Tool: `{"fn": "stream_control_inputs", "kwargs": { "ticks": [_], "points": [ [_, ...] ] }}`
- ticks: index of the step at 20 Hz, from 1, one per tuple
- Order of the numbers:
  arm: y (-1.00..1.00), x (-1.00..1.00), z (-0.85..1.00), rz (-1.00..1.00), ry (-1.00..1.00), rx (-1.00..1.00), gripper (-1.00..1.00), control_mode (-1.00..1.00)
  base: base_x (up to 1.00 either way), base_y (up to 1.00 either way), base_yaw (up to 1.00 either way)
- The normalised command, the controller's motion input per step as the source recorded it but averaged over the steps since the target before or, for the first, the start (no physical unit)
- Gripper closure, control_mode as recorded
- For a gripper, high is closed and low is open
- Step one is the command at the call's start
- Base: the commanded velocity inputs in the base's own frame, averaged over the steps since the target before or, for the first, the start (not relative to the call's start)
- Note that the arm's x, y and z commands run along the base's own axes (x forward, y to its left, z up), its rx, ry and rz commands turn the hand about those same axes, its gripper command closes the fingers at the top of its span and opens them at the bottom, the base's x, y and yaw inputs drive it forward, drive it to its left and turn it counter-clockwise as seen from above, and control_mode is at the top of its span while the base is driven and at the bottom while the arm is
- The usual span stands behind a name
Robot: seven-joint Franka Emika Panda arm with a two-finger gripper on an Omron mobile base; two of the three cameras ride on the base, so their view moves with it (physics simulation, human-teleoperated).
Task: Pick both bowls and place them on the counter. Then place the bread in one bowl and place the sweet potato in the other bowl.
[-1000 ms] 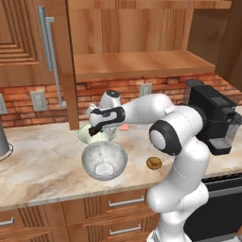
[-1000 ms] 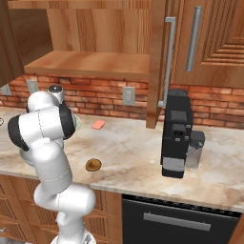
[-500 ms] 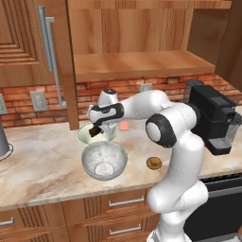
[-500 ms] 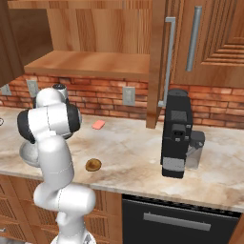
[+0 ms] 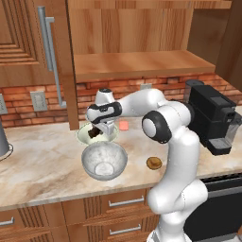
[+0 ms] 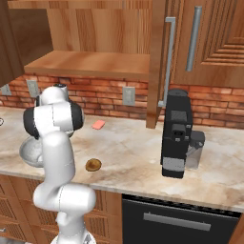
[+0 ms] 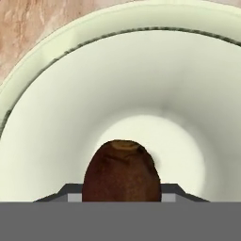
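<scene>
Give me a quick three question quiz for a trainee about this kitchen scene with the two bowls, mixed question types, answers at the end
1. True or false: the gripper holds the sweet potato over the cream-white bowl.
2. Which thing lies on the counter outside both bowls? A) bread B) a spoon C) a mug
3. Fill in: the grey bowl holds ____.

Key: 1 true. 2 A. 3 nothing.
</scene>
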Motion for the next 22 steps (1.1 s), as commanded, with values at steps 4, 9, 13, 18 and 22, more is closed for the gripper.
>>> {"fn": "stream_control_inputs", "kwargs": {
  "ticks": [4, 9, 13, 18, 22],
  "points": [
    [0.03, 0.06, -0.16, 0.0, 0.06, -0.03, 1.0, -1.0, 0.0, 0.0, 0.0],
    [0.02, 0.09, -0.14, 0.0, 0.04, -0.03, 1.0, -1.0, 0.0, 0.0, 0.0],
    [0.01, 0.05, -0.15, 0.0, 0.01, -0.02, 1.0, -1.0, 0.0, 0.0, 0.0],
    [0.01, 0.08, -0.11, 0.0, 0.0, 0.0, 1.0, -1.0, 0.0, 0.0, 0.0],
    [0.04, 0.07, -0.15, 0.0, 0.0, 0.0, 1.0, -1.0, 0.0, 0.0, 0.0]
  ]
}}
